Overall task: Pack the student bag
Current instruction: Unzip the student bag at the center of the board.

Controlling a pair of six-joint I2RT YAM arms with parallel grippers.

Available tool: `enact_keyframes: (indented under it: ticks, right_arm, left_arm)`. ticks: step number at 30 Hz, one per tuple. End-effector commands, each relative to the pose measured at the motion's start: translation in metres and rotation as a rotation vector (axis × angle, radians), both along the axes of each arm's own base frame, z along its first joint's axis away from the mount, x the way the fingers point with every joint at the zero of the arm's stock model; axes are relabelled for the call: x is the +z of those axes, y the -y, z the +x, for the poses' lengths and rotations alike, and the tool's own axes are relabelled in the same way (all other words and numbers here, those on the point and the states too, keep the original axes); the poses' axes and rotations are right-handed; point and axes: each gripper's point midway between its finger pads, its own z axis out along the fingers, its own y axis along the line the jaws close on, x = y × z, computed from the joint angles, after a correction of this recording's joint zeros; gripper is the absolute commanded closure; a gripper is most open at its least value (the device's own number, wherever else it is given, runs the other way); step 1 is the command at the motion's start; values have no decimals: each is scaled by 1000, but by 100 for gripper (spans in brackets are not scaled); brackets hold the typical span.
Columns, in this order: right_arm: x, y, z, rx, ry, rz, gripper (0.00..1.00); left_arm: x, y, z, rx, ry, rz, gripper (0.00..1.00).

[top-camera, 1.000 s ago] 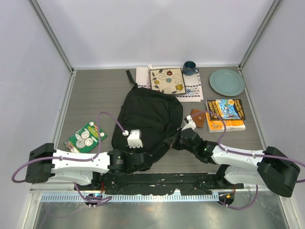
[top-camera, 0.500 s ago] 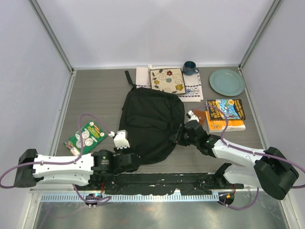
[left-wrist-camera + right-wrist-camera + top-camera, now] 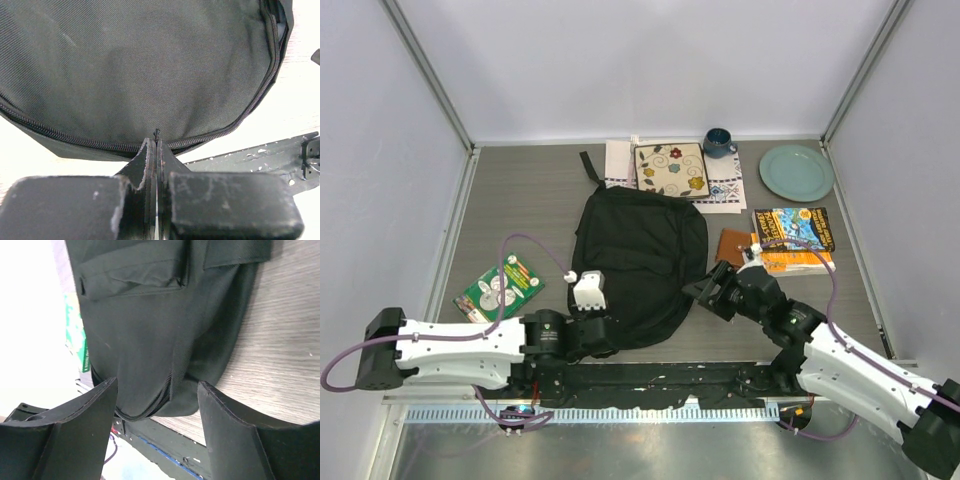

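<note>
Student bag [image 3: 638, 262], left fingers [image 3: 146, 162] pinching zipper [image 3: 156, 133], book [image 3: 794, 230] lettering illegible

student bag [image 3: 638, 262] centre, books [image 3: 793, 240] right

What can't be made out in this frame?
Student bag contents: top view, black fabric covers them.
Whether the shut left gripper pinches the zipper: top view, too small.
Brown item: top view, right arm overlaps it.
Green packet: right wrist view, bag hides most.
</note>
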Motion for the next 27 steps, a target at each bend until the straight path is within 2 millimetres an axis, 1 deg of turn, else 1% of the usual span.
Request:
enact_keyframes:
  ticks: [1, 2, 4, 8, 10, 11, 12, 13, 14, 16, 21, 22, 23, 25, 26, 27]
  right_arm:
    - [6, -3, -8, 19, -61, -7, 29]
    - [9, -5, -9, 34, -55, -4, 29]
    - [8, -5, -13, 46, -77, -5, 28]
    - [14, -4, -20, 46, -77, 39, 27]
    - [10, 1, -23, 25, -89, 36, 27]
    - [4, 4, -24, 18, -93, 31, 27]
    - [4, 6, -24, 8, -87, 39, 27]
    - [3, 7, -24, -2, -86, 43, 24]
    - [-1, 8, -24, -6, -93, 44, 22]
    - [3, 3, -24, 6, -89, 63, 22]
    - [3, -8, -28, 44, -140, 95, 22]
    - [1, -11, -30, 37, -173, 122, 22]
    - [6, -17, -30, 47, -179, 164, 21]
    - [5, -21, -31, 27, -231, 212, 22]
    - [10, -26, -30, 35, -223, 239, 22]
    - [11, -28, -30, 35, -233, 247, 22]
  left_arm:
    - [15, 18, 5, -20, 22, -19, 100]
    - [15, 19, 5, -15, 22, -14, 100]
    - [8, 19, 8, -4, 21, 17, 100]
    - [4, 25, 9, 31, 8, 1, 100]
    - [2, 27, 10, 55, -8, -15, 100]
    - [2, 29, 11, 59, -11, -18, 100]
    - [2, 29, 11, 80, -19, -26, 100]
    - [3, 28, 12, 98, -26, -25, 100]
    - [6, 30, 13, 103, -24, -29, 100]
    - [12, 32, 14, 111, -20, -44, 100]
    - [31, 26, 22, 160, 16, -77, 100]
    - [34, 26, 23, 163, 22, -86, 100]
    - [36, 26, 23, 162, 24, -95, 100]
    - [39, 25, 23, 162, 27, -114, 100]
    - [39, 26, 23, 158, 28, -120, 100]
    - [41, 26, 23, 153, 31, -128, 100]
